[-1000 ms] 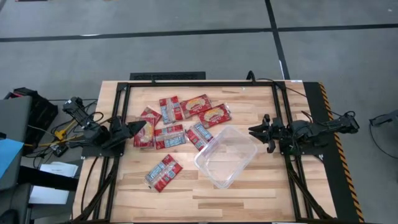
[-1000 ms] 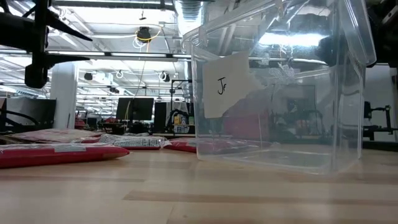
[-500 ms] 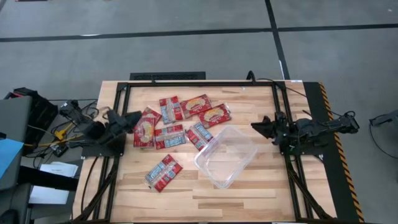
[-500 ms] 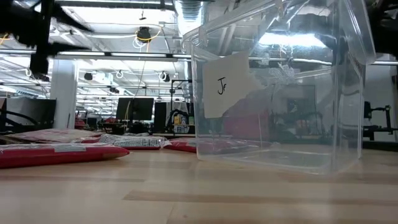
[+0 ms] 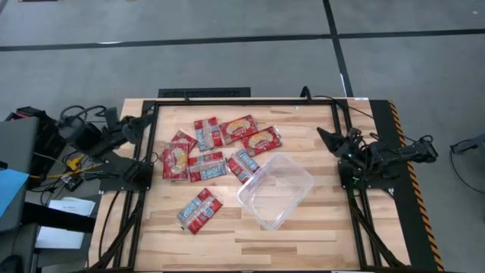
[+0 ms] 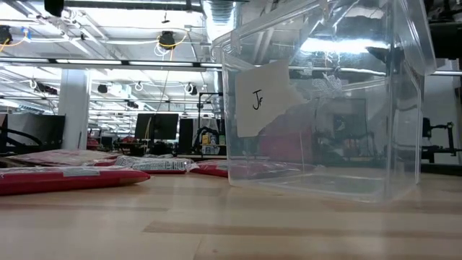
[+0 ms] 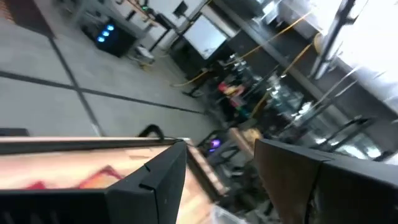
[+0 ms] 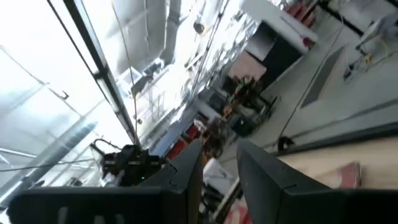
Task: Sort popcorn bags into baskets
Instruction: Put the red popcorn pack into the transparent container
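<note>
The sorting has not started in earnest: the clear plastic tub [image 5: 276,189] on the wooden counter [image 5: 318,235] holds no packet that can be made out, and every popcorn bag [image 5: 214,150] lies outside it. Neither arm is over the work. The left pincer [image 5: 130,127] hangs at the counter's left edge, raised and tilted up toward the room; its two dark fingers [image 7: 155,180] stand apart with nothing between them, so it is released. The cluster of red bags lies just beyond its tips, toward the counter's middle, and one stray bag [image 5: 198,209] sits apart, nearer the front edge. The right pincer [image 5: 330,138] is at the right edge, also pointed upward, its fingers [image 8: 186,177] parted by a narrow gap and empty; the tub lies near it, inward and toward the front.

The step in hand appears to be a drawing back of both arms, up and away from the bags. The next move likely calls for the left pincer to tip down over the nearest bag of the cluster, close on an edge of the flat packet, and carry it across to the tub.
</note>
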